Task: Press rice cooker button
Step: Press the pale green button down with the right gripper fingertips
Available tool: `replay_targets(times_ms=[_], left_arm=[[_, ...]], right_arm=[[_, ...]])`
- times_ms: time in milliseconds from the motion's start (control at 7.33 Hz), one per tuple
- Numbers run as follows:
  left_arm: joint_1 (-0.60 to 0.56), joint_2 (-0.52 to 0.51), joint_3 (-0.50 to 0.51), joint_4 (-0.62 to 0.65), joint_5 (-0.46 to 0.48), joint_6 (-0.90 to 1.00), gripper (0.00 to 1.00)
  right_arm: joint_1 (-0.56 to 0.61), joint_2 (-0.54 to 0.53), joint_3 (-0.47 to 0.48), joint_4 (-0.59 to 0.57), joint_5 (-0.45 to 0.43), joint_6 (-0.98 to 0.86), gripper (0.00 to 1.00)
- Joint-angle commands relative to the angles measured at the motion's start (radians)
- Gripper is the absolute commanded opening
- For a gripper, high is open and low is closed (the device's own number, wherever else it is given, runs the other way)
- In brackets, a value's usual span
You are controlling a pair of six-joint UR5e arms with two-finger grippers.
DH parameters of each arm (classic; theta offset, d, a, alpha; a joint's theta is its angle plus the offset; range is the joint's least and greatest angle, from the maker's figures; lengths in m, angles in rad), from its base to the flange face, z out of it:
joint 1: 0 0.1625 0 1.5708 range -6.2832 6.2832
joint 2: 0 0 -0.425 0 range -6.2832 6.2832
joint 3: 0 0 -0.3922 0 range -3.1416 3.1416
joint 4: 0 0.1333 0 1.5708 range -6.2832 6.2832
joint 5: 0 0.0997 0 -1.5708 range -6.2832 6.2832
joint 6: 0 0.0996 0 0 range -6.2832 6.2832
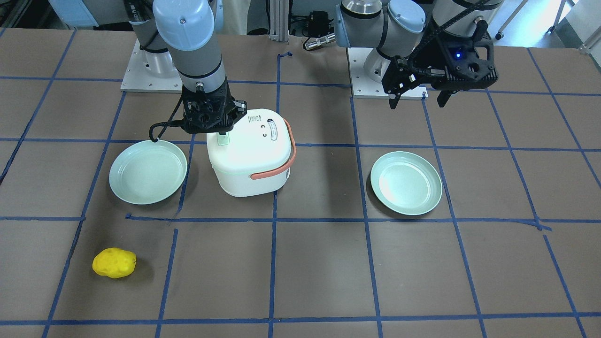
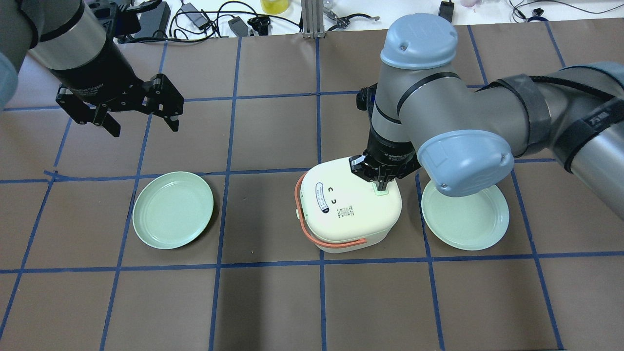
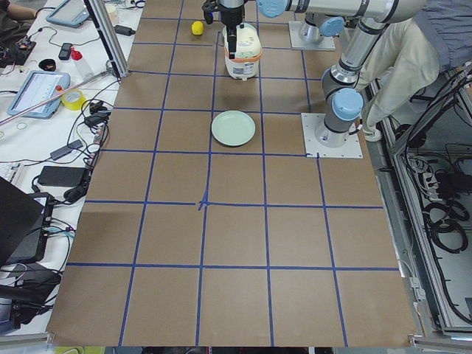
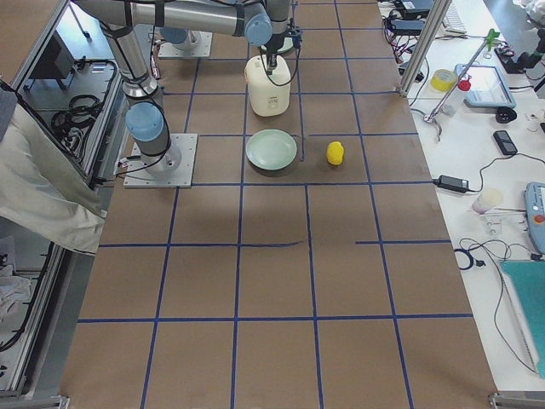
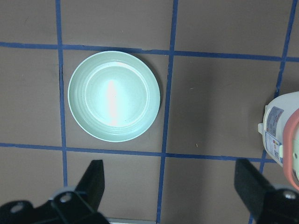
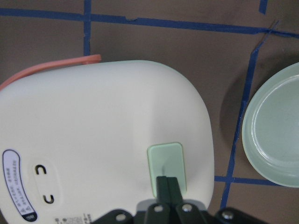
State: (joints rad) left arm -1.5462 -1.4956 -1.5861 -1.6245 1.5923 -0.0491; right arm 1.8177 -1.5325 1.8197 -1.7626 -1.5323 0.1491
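A white rice cooker (image 2: 348, 207) with an orange handle stands mid-table; it also shows in the front view (image 1: 249, 152) and the right wrist view (image 6: 107, 140). Its pale green button (image 6: 166, 165) sits on the lid near one edge. My right gripper (image 6: 169, 186) is shut, fingers together, tips resting on the button (image 2: 381, 191); it shows in the front view too (image 1: 221, 136). My left gripper (image 2: 141, 124) is open and empty, held above the table far from the cooker, over a green plate (image 5: 113, 95).
Two pale green plates flank the cooker (image 2: 173, 209) (image 2: 465, 214). A yellow potato-like object (image 1: 114, 263) lies near the operators' side. Cables and gear sit along the far table edge (image 2: 219, 19).
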Motion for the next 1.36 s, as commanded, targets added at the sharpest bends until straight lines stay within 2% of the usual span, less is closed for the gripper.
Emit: replay_targets(times_ms=[0,818,955,1091,1227], left_arm=[[0.0,0.0,0.0,0.0,0.0,-0.002,1.0],[0.0,0.0,0.0,0.0,0.0,-0.002,1.0],[0.0,0.0,0.0,0.0,0.0,0.0,1.0],[0.0,0.0,0.0,0.0,0.0,-0.002,1.0],[0.0,0.0,0.0,0.0,0.0,0.0,1.0]], right_arm=[[0.002,0.005,0.006,0.0,-0.002,-0.011,0.11],[0.002,0.026,0.004,-0.024,-0.003,-0.008,0.13],[0.0,0.016,-0.025,-0.027,-0.011,0.003,0.86],[-0.004,0.002,-0.057,-0.017,-0.028,0.01,1.0],[-0.017,0.0,-0.112,-0.017,-0.089,0.009,1.0]])
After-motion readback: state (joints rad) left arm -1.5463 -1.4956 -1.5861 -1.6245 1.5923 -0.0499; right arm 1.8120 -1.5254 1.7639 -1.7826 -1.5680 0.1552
